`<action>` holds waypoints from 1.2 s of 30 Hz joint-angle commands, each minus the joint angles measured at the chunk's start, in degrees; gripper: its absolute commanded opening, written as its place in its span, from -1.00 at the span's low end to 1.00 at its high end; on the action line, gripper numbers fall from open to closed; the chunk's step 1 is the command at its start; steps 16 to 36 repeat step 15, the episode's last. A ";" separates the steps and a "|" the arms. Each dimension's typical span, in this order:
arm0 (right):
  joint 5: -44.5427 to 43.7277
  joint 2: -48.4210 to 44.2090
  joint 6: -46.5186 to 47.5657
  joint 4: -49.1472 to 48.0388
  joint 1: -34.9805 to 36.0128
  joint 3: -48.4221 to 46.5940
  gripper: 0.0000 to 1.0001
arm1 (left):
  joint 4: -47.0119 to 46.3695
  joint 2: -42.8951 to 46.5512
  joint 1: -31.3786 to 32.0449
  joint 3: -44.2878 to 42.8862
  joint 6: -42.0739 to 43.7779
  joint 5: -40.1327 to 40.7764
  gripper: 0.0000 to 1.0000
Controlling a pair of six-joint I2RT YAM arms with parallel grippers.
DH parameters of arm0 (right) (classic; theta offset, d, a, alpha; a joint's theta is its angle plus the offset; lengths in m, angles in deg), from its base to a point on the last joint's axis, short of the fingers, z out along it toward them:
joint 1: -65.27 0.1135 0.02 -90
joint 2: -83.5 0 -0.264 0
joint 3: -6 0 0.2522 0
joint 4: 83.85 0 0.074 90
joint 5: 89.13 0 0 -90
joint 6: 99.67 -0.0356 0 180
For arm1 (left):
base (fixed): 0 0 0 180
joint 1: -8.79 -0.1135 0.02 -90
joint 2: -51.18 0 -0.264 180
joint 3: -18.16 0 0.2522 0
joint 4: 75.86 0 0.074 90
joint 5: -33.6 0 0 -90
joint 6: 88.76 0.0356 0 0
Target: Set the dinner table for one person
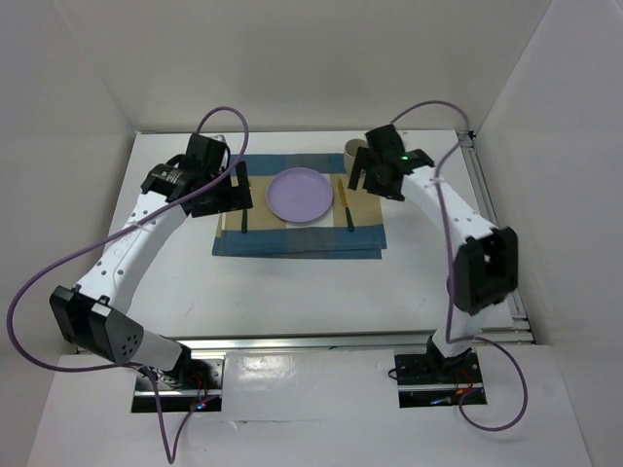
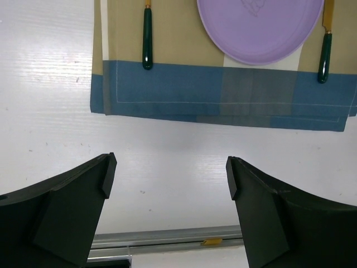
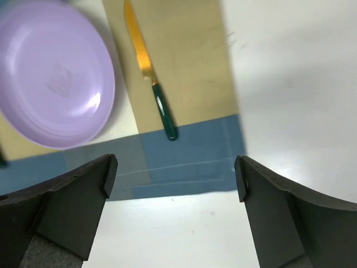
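White-walled tabletop (image 1: 292, 292) fills enclosure floor; striped placemat (image 1: 292, 238) toward its 12 o'clock side. Purple plate (image 1: 300, 195) centred on mat; knife (image 1: 346, 206) at its 3 o'clock, long axis 12–6. Beige cup (image 1: 352, 148) at 1 o'clock, nearest right jaws. Left jaws and right jaws wide apart, empty.

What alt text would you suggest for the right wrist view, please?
A gold-bladed, green-handled knife lies on a beige and blue placemat beside a lilac plate. Below, the right gripper, jaws open, frames the mat's edge and white dinner table.
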 commanded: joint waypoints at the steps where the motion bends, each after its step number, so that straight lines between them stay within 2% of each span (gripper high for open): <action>1: -3.46 -10.00 -3.91 4.03 -4.67 3.69 1.00 | -1.09 2.25 0.22 -2.19 0.34 2.47 1.00; 7: -6.36 -22.90 -5.76 8.43 -9.68 13.18 1.00 | -1.09 2.25 0.22 -2.19 0.35 1.42 1.00; 15: -5.75 -33.72 -4.63 7.82 -15.23 22.77 1.00 | -2.15 1.73 0.22 -2.71 0.87 1.42 1.00; 36: -5.75 -33.72 -4.63 7.82 -15.23 22.77 1.00 | -2.15 1.73 0.22 -2.71 0.87 1.42 1.00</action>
